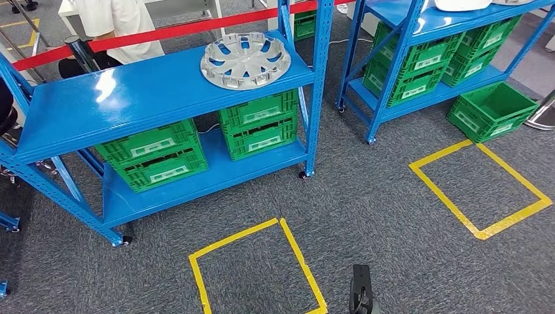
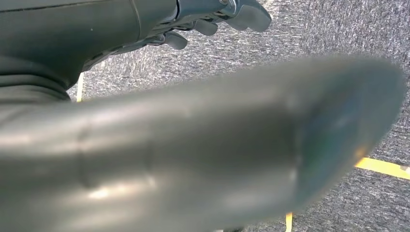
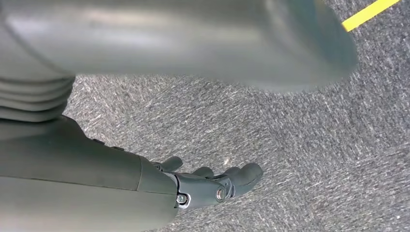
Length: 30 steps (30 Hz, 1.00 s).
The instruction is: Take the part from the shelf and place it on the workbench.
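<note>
The part, a silver wheel cover [image 1: 245, 60], lies flat on the top board of the blue shelf [image 1: 118, 104], near its right end. My left hand [image 2: 212, 19] hangs over the grey carpet. Its dark fingers are loosely extended, the thick thumb [image 2: 203, 145] stands apart in a blur, and nothing is in it. My right hand [image 3: 208, 183] also hangs above the carpet, with its fingers stretched out, its thumb [image 3: 193, 38] apart, and nothing held. Both hands are far from the wheel cover.
Green crates [image 1: 157, 154] [image 1: 258, 124] sit on the shelf's lower board. A second blue shelf [image 1: 419, 39] with more green crates stands at the right, with a loose crate [image 1: 491, 110] on the floor. Yellow tape squares [image 1: 255, 268] [image 1: 481, 186] mark the carpet. A person in white [image 1: 118, 26] sits behind a red barrier strip [image 1: 163, 31].
</note>
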Available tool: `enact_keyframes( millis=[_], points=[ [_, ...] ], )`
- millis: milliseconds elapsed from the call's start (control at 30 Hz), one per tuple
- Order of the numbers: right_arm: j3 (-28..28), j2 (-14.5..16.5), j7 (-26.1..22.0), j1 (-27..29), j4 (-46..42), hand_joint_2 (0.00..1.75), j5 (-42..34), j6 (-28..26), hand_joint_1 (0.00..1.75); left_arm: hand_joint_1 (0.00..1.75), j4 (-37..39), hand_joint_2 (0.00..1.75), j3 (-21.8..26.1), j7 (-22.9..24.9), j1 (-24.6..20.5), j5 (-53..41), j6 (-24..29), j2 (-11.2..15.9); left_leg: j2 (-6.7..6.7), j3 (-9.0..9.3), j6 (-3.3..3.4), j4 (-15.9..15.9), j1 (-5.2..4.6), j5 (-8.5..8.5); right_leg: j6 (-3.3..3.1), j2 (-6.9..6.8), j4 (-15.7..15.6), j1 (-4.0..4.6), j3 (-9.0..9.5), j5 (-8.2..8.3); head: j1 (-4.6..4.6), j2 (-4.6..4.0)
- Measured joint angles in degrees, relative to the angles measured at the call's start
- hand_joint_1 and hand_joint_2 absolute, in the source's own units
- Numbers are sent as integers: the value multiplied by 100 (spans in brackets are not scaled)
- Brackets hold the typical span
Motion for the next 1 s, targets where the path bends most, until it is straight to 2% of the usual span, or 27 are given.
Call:
enact_keyframes(
  millis=[200, 333, 1000],
  points=[
    [-8, 0, 26, 0, 7, 0, -2, -11, 0, 0, -1, 0, 0, 0, 0, 0, 1, 0, 0, -1, 9, 5, -10, -3, 26, 0, -21, -12, 12, 14, 1, 0],
    [-14, 3, 17, 0, 8, 175, -23, -8, 0, 0, -1, 0, 1, -13, 0, 1, 0, 0, 0, 0, 14, 7, -14, -5, 32, 0, -29, -16, 17, 18, 1, 0],
    [-99, 20, -120, -2, 8, 175, 11, -232, 0, 0, -1, 0, 60, -39, 3, 0, -74, 13, 0, 1, 18, 8, -23, -7, 36, 0, -31, -19, 20, 20, 0, 0]
  ],
)
